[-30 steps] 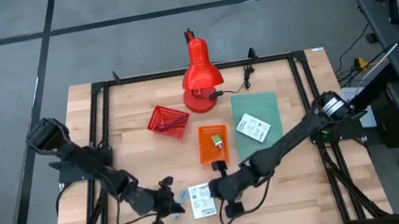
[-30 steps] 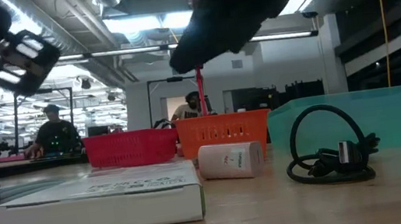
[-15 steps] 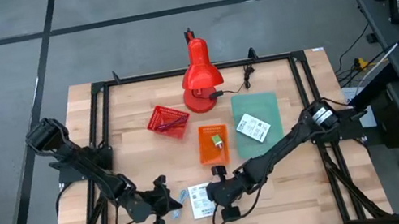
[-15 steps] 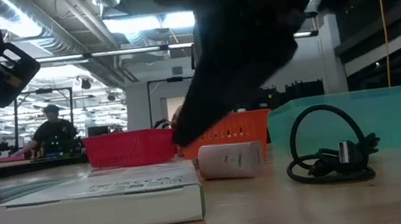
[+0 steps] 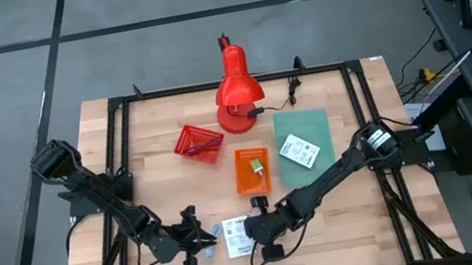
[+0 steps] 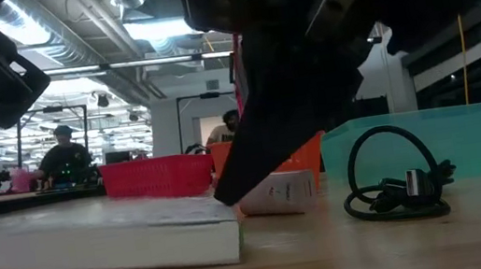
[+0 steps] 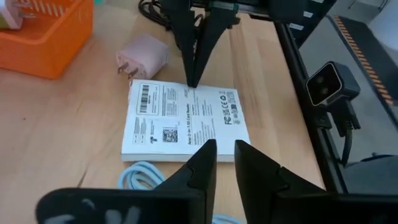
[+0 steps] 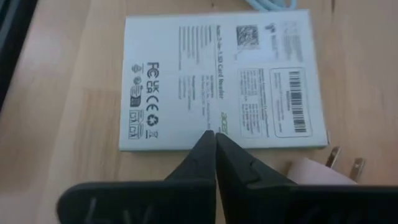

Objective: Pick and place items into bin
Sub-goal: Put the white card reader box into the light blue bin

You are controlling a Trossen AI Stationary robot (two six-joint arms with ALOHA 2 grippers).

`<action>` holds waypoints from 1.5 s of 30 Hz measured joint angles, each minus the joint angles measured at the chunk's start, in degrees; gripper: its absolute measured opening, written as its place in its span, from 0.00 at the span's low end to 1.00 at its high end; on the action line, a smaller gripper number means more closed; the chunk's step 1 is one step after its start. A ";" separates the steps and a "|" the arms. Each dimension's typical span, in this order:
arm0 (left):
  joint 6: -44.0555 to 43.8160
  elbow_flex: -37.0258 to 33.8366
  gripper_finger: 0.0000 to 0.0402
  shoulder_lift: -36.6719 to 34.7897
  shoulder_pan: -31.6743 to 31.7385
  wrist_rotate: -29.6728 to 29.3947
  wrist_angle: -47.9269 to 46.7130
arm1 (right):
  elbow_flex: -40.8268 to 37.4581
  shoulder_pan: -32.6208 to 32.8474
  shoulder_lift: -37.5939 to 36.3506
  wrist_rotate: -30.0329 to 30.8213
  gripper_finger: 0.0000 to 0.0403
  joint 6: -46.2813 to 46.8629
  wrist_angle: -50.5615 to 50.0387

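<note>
Your right gripper – fingers pressed together, grasping nothing – touches the white packet edge; left gripper, slightly parted, hovers at its opposite edge

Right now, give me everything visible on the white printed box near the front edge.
The white printed box is a flat rectangular carton, apparently cardboard, with black text, barcodes, a QR code and FCC/CE marks on its top face. It lies on the wooden table, one end looking slightly lifted in the low view. The right gripper, shut, presses its tips against one edge. A pink plug adapter and light blue cable sit beside it.
</note>
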 joint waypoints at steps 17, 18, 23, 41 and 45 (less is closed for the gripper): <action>-11.63 -0.02 0.29 0.00 0.00 -0.97 1.31 | 0.02 -0.02 1.97 -0.25 0.00 0.83 0.72; -13.04 -0.02 0.30 0.05 0.00 -0.98 1.31 | -0.02 -0.02 2.19 -0.72 0.00 0.81 0.37; -21.66 -0.02 0.35 2.18 0.25 -0.32 2.22 | -0.13 -0.01 2.17 -0.67 0.00 0.68 0.30; -21.17 -0.04 0.38 4.68 3.39 1.75 12.04 | -0.20 0.02 2.17 -0.29 0.00 -0.71 1.42; -19.93 -0.04 0.37 4.68 3.39 0.73 12.02 | -0.39 0.00 1.75 -0.13 0.00 -1.80 3.08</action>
